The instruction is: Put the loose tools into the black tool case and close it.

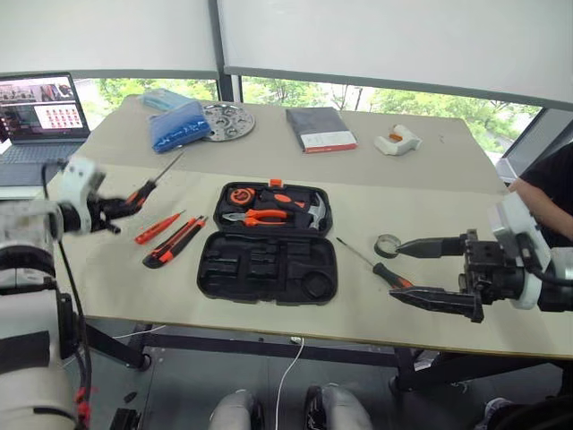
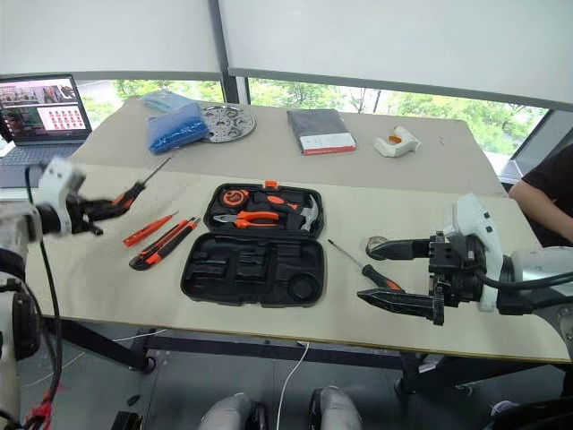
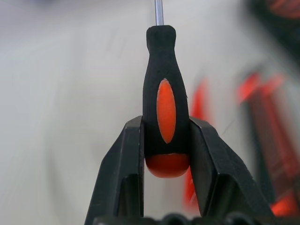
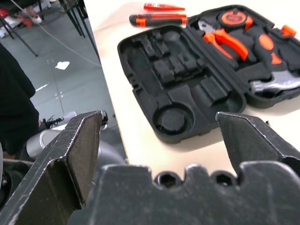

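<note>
a: where are we on this step?

b: the left end effector (image 3: 166, 140) is clamped on the butt end of a black-and-orange screwdriver (image 1: 148, 188), lifted off the table (image 1: 421, 193) with its shaft pointing away toward the far side. the black tool case (image 1: 269, 267) lies open mid-table, empty slots in the near half, pliers (image 1: 260, 216) and hammer (image 1: 309, 210) in the far half.

a: and the right end effector (image 1: 421, 271)?

b: fingers wide apart, holding nothing, hovering by the second screwdriver (image 1: 380, 269) and the small tape roll (image 1: 388, 244).

a: how would you place it well?

b: i'd say carry it over the near half, line the shaft up with a long slot, lower it level, and let go only once the handle sits in. the grip is far back on the handle, so the tip may sag or swing; go slowly.

a: what's left?

b: the slim orange-red screwdriver (image 1: 158, 227) and utility knife (image 1: 175, 242) lie left of the case.
</note>
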Robot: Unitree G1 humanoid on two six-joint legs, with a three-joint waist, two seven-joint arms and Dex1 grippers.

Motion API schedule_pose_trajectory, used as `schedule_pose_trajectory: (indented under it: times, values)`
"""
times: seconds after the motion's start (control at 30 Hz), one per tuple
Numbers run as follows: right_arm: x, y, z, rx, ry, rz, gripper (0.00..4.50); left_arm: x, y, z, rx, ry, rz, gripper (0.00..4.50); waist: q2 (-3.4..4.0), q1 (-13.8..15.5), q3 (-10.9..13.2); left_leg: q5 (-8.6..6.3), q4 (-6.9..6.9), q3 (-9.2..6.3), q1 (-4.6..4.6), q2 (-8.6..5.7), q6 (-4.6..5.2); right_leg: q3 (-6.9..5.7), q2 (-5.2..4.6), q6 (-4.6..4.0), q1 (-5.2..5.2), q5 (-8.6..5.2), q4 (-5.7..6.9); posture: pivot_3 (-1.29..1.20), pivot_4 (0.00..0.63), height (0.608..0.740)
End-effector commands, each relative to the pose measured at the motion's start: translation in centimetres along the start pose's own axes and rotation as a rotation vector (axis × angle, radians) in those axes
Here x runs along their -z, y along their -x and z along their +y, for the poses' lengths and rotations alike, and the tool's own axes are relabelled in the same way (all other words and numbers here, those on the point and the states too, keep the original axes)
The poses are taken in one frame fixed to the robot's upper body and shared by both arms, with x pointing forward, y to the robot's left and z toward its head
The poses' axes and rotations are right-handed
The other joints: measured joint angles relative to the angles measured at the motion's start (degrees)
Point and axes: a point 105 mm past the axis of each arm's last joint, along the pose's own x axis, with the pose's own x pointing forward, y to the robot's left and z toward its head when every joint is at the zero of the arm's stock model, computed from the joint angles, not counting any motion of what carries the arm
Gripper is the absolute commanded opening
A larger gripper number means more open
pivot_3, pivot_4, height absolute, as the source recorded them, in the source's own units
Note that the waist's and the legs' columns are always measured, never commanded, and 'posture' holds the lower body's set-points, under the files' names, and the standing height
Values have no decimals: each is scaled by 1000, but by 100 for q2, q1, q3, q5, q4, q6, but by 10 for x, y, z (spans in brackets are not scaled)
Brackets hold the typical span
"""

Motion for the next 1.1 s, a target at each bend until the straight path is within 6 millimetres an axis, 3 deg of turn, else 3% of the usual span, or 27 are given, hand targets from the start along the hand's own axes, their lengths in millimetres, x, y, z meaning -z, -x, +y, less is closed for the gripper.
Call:
schedule_pose_trajectory:
  times: [0.03, 0.17, 0.33, 0.53, 0.97, 1.03, 1.1]
  values:
    - [0, -2, -3, 23, 48, 5, 4500, -19, -23, -52, 338, -183, 27, 842, 14, -21, -7, 2, 7, 0, -2, -1, 10, 0, 1, 1, 1, -1, 4, 0, 150, 718]
    - [4, -10, -12, 63, 80, 11, 4500, -7, -50, -86, 502, -367, 104, 842, 19, -93, -9, 0, 17, 1, 0, -1, 17, 12, 10, 5, 2, -2, 9, 0, 150, 718]
    - [8, -18, -10, 55, 90, 9, 4500, 1, -69, -101, 583, -478, 139, 842, 17, -129, -4, 1, 36, -2, -2, 13, 13, 13, 20, 5, 1, -2, 23, 0, 150, 718]
    - [9, -21, -9, 66, 90, 0, 4500, 4, -83, -96, 551, -524, 165, 842, 17, -71, -4, -6, 40, -6, -7, 11, 27, 12, 16, 5, 1, -1, 21, 0, 150, 718]
    - [10, -23, -8, 97, 80, -20, 4500, 5, -91, -94, 545, -533, 159, 842, 17, -44, -4, -12, 47, -9, -17, 8, 37, 6, 16, 7, -1, 0, 17, 0, 150, 718]
    - [10, -23, -9, 103, 79, -22, 4500, 1, -92, -94, 547, -528, 145, 1846, 17, -45, -4, -12, 47, -10, -17, 8, 37, 7, 15, 7, -1, 0, 17, 0, 150, 718]
    - [9, -22, -9, 104, 78, -25, 4500, -4, -92, -94, 544, -524, 132, 2353, 17, -44, -4, -12, 48, -11, -18, 8, 37, 6, 16, 7, -1, 0, 17, 0, 150, 718]
